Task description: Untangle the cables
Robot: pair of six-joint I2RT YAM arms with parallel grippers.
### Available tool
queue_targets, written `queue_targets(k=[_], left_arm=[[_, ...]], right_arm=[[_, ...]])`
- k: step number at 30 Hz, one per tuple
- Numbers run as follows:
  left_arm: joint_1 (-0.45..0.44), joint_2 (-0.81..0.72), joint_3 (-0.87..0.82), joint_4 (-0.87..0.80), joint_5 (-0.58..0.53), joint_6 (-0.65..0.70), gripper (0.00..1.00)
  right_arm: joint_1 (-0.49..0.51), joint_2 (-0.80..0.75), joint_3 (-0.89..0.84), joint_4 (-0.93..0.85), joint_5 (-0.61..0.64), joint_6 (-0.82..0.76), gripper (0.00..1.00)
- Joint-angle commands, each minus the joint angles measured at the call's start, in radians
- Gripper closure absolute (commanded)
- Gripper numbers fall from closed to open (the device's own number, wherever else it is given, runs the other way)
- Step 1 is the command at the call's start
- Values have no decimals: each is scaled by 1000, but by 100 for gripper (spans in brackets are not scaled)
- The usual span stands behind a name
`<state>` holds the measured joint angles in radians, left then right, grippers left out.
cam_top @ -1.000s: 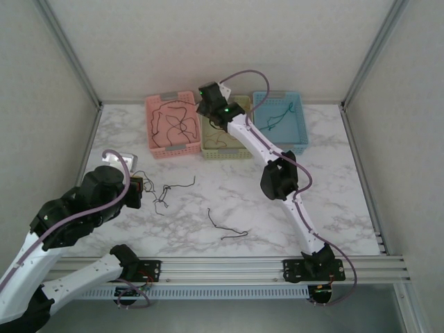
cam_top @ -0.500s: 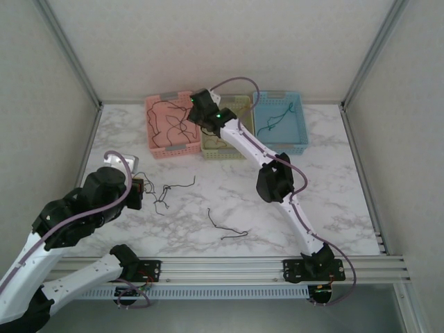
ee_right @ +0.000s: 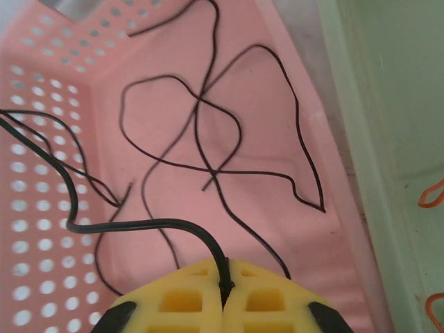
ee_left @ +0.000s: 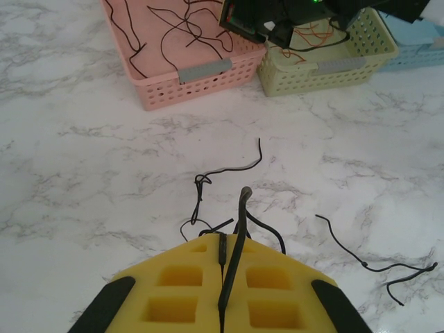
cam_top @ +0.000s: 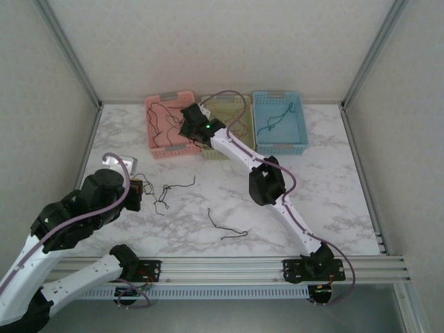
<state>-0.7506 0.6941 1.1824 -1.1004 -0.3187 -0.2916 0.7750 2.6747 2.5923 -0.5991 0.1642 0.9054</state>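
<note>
My left gripper [ee_left: 223, 244] is shut on a black cable [ee_left: 239, 215] high over the marble table. That cable runs from my yellow pads toward a small black tangle [ee_left: 201, 184]. From above, this gripper [cam_top: 139, 193] is at the left, beside the tangle [cam_top: 164, 196]. Another loose black cable [cam_top: 225, 227] lies mid-table. My right gripper [ee_right: 223, 269] hangs over the pink basket [ee_right: 41, 139], shut on a black cable [ee_right: 159, 225] that arcs off to the left. Several black cables [ee_right: 208, 139] lie on that basket's floor.
Three baskets stand in a row at the back: pink [cam_top: 154, 111], green [cam_top: 236, 105] with orange wires [ee_right: 431, 194], blue [cam_top: 300, 125] with a teal wire [cam_top: 276, 119]. The right arm [cam_top: 267, 182] stretches across the table's middle. Aluminium posts and walls frame the table.
The right gripper has swung left with its black cable, from over the green basket to over the pink basket. The left arm has stayed put.
</note>
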Motion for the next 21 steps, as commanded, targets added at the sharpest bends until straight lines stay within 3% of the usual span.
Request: queue_targets(k=[1, 12, 21], left_arm=[[4, -10, 5, -15, 6, -10, 100], [4, 7, 17, -5, 19, -7, 100], [4, 18, 17, 8, 29, -11, 100]], right_arm=[[22, 50, 63, -27, -32, -8, 100], [26, 89, 112, -45, -57, -25, 99], [26, -2, 106, -55, -48, -72, 72]])
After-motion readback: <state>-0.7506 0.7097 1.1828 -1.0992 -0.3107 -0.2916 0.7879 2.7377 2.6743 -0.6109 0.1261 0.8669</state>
